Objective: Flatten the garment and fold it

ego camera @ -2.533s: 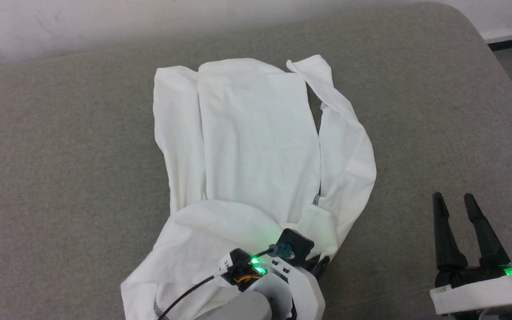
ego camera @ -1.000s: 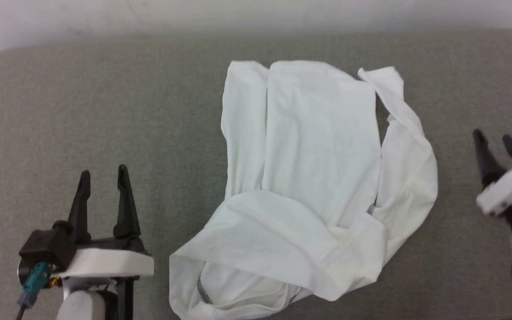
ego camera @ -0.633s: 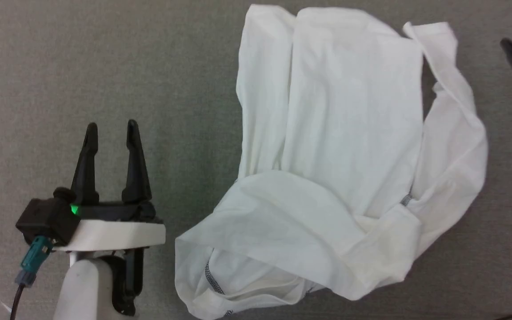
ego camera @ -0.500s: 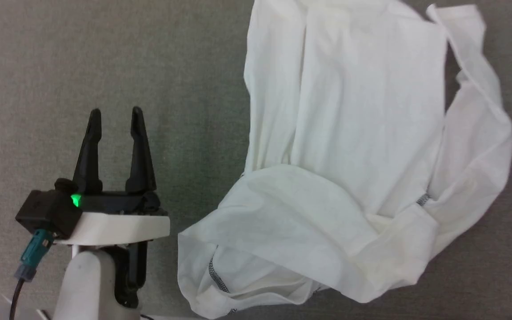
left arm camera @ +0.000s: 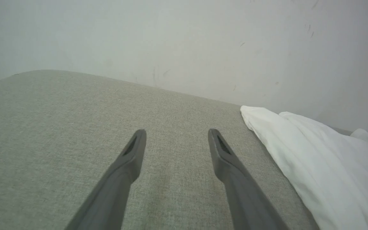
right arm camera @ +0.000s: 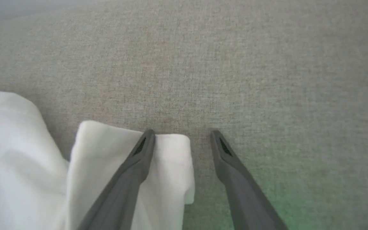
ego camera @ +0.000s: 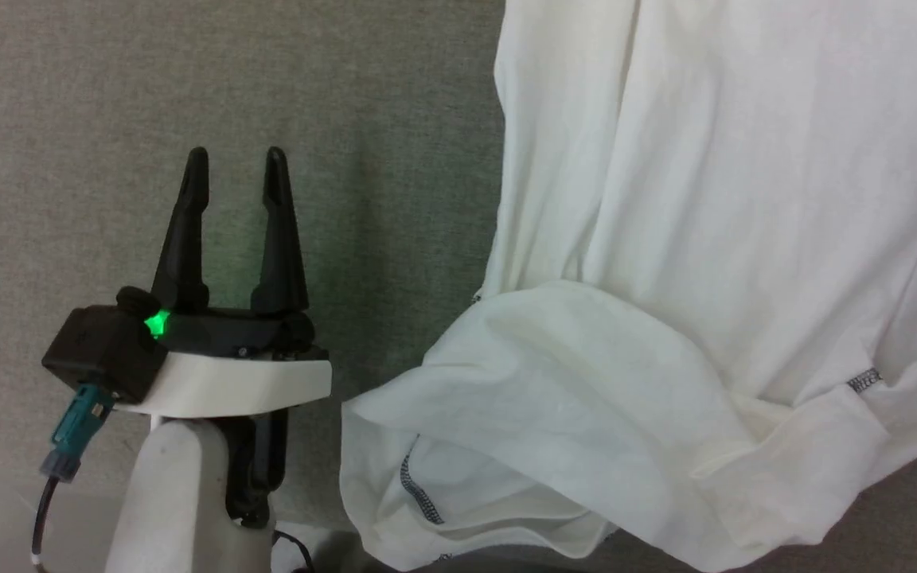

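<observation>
Garment [ego camera: 665, 239] lies rumpled on grey cushion [ego camera: 68, 119], near end folded over (dark stitching [ego camera: 419, 489] showing). Left gripper [ego camera: 236, 159] spread, empty, just beside it, not touching. Right gripper [right arm camera: 182, 134] spread, astride cuff [right arm camera: 174, 166] edge, one finger over cloth, nothing pinched.

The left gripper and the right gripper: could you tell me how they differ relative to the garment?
The left gripper is apart from the garment; the right gripper straddles its sleeve end's edge. The left gripper's fingers are over bare cushion; one of the right gripper's is over cloth. Both are open, holding nothing.
</observation>
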Available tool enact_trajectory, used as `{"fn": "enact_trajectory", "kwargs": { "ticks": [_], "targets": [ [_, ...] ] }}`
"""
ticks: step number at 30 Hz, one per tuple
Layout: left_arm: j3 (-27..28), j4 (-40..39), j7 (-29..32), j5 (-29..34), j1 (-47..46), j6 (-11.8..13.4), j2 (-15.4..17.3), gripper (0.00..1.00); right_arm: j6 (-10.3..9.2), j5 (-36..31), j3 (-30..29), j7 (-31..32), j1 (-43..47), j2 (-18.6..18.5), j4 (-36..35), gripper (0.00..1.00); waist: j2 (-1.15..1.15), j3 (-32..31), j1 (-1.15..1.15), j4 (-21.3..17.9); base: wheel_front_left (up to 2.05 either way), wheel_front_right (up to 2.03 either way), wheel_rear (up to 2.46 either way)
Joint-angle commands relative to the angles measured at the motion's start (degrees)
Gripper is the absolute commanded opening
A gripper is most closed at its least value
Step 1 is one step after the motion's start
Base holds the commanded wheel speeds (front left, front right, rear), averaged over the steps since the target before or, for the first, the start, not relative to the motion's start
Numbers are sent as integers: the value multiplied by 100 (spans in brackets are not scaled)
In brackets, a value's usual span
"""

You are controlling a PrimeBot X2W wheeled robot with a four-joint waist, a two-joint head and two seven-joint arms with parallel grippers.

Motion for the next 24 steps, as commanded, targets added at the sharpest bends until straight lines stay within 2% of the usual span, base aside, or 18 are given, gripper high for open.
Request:
{"fn": "enact_trajectory", "kwargs": {
  "ticks": [1, 5, 15, 20, 24],
  "targets": [
    [-8, 14, -27, -22, -62, 37, -13, 100, -12, 47, 148, 281, 453, 257, 401, 0, 0, 12, 2, 46, 0, 0, 0],
    [-20, 78, -27, -17, -53, 58, -13, 100, -12, 36, 191, 26, 433, 213, 310, 0, 0, -169, 2, -38, 0, 0, 0],
    [20, 357, -27, 64, 218, 28, -13, 100, -12, -167, 248, -1913, 587, 126, -324, 0, 0, -1206, 2, -488, 0, 0, 0],
    [62, 520, -27, 117, 509, 64, -13, 100, -12, -286, 535, -2667, 844, 257, -799, 0, 0, -1856, 2, -802, 0, 0, 0],
    [81, 634, -27, 157, 735, 78, -14, 100, -12, -312, 916, -2929, 1145, 504, -1334, 0, 0, -2332, 2, -1004, 0, 0, 0]
  ]
}}
